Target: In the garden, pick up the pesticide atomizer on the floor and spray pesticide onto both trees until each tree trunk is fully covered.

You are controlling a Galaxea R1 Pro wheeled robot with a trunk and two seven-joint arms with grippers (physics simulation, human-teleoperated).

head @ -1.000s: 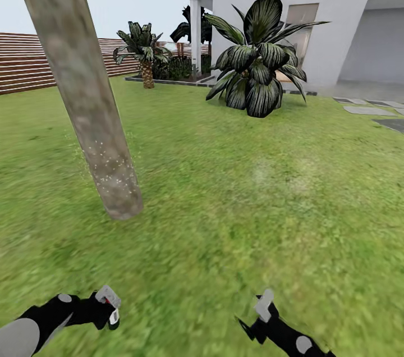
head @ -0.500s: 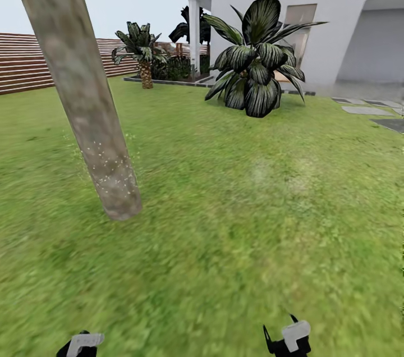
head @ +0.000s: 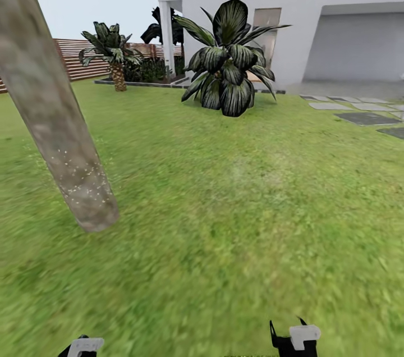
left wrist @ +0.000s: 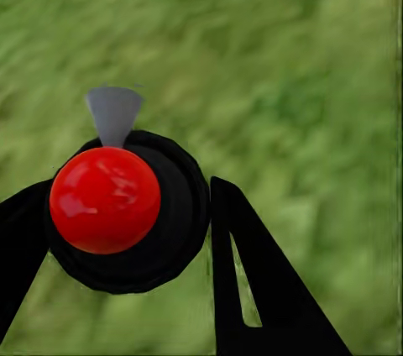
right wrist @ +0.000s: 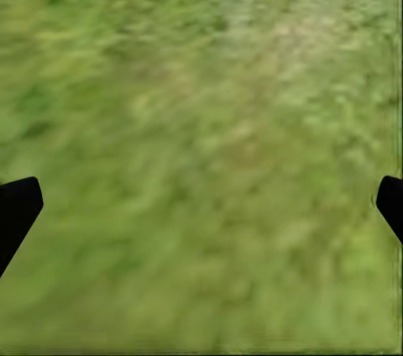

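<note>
Head view: a thick mottled beige-grey tree trunk point(head: 53, 115) leans across the left side, its base set in the grass point(head: 235, 222), with fine pale specks scattered over its lower stretch. Beyond it lies open lawn up to a broad dark-leaved plant point(head: 227, 62) in front of a white house point(head: 292, 14); a short palm point(head: 112, 54) stands further left against the slatted brown fence point(head: 78, 56), and grey stepping stones point(head: 359, 113) lie at right near the house. Only the tips of both arms show at the bottom edge — the left gripper point(head: 84, 347) low left, the right gripper point(head: 297, 340) low right, well apart from each other and from the trunk. Left wrist view: the pesticide atomizer point(left wrist: 117, 205) sits between the dark fingers point(left wrist: 252, 289), seen from above — a glossy red cap on a round black body, a grey cone-shaped nozzle sticking out of it; the jaws close around the body, with blurred grass beneath. Right wrist view: the right gripper point(right wrist: 201, 209) has its fingertips point(right wrist: 17, 209) at opposite edges of the picture, jaws spread wide and holding nothing, over grass.
</note>
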